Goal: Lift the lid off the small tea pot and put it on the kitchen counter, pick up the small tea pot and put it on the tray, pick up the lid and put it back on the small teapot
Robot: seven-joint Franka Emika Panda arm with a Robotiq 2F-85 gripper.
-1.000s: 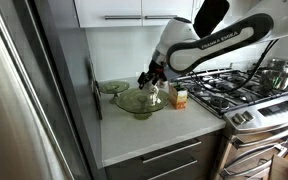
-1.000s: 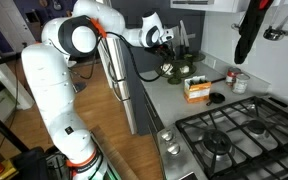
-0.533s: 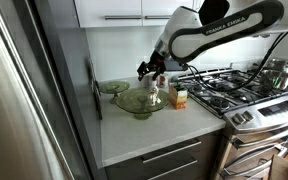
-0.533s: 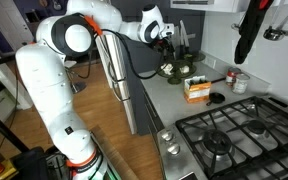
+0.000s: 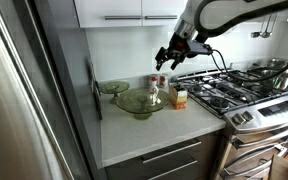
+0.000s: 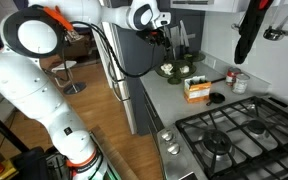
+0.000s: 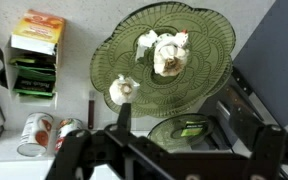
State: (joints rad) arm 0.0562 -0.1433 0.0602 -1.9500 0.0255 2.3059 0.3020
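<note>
The small tea pot (image 7: pixel 169 54), whitish-cream, stands inside the tray (image 7: pixel 209 40), a large green glass dish on the kitchen counter (image 7: pixel 79 78). A tiny round whitish cap that looks like the lid lies at the tray's rim, apart from the pot. I cannot tell whether it rests on the rim or on the counter. My gripper (image 7: pixel 180 113) hangs open and empty, high above the tray. In both exterior views the gripper (image 5: pixel 169 55) (image 6: pixel 162 30) is well clear of the pot (image 5: pixel 154 95) and the tray (image 5: pixel 136 103) (image 6: pixel 179 70).
An orange-and-white carton (image 5: pixel 180 97) (image 7: pixel 36 35) stands beside the tray. A smaller green dish (image 5: pixel 112 87) (image 7: pixel 179 130) sits next to it by the wall. Two tins (image 7: pixel 46 134) lie near the carton. The gas stove (image 5: pixel 234 90) borders the counter.
My gripper has risen from just above the pot in the tray to high over it, drifting toward the stove side. It stayed open. The pot and tray have not moved.
</note>
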